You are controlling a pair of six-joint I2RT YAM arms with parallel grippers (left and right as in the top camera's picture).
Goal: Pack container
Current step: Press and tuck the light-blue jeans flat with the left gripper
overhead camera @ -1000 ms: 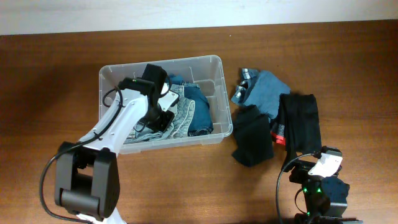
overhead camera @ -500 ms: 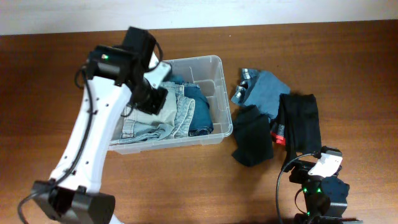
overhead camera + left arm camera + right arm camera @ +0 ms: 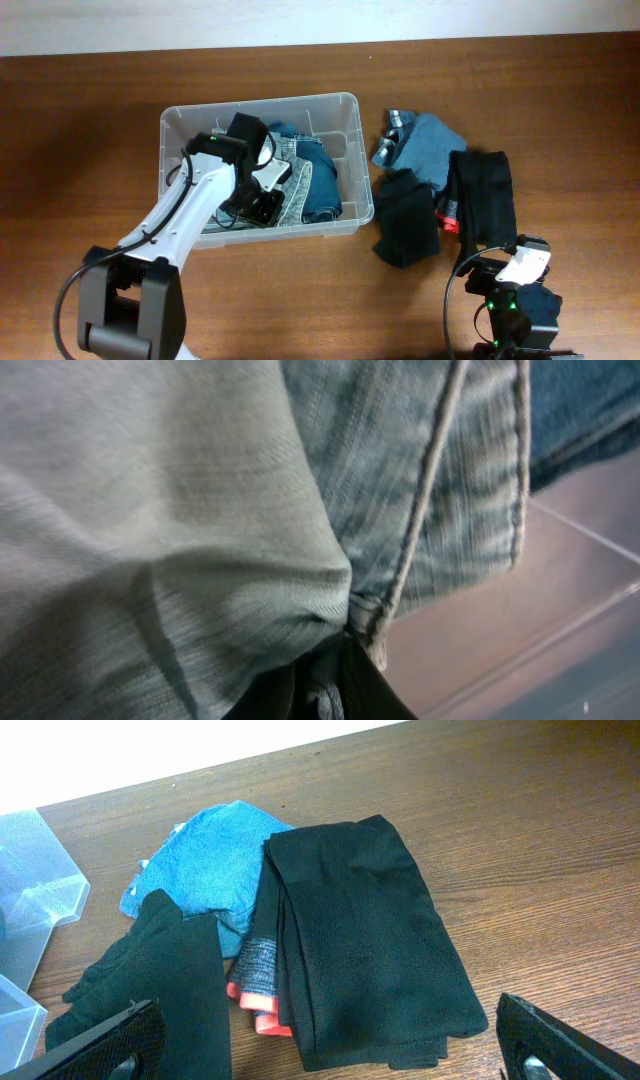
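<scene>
While the left arm reaches down into the container (image 3: 345, 100), which sits left of the bench's (image 3: 560, 90) middle and nearer its far edge, the left gripper (image 3: 258, 203) presses into pale denim (image 3: 296, 185) close to the container's near wall. The left wrist view is filled with that cloth, bunched around a dark tip, and whether the fingers are apart or together cannot be told. The right gripper (image 3: 335, 1055) hangs at the near right corner, fingers spread wide with nothing between them.

Bare wood shows along the left edge, across the far right corner, and along the near edge between the two arms. The gap between the container's right wall and the loose clothes is narrow.

There is one container, holding pale denim and darker blue denim (image 3: 322, 190). Beside it lie three garments: a blue one (image 3: 428, 140), a folded black one (image 3: 487, 195) and another black one (image 3: 405, 225), plus a small grey piece with an orange-red edge (image 3: 447, 215) between the black two.
</scene>
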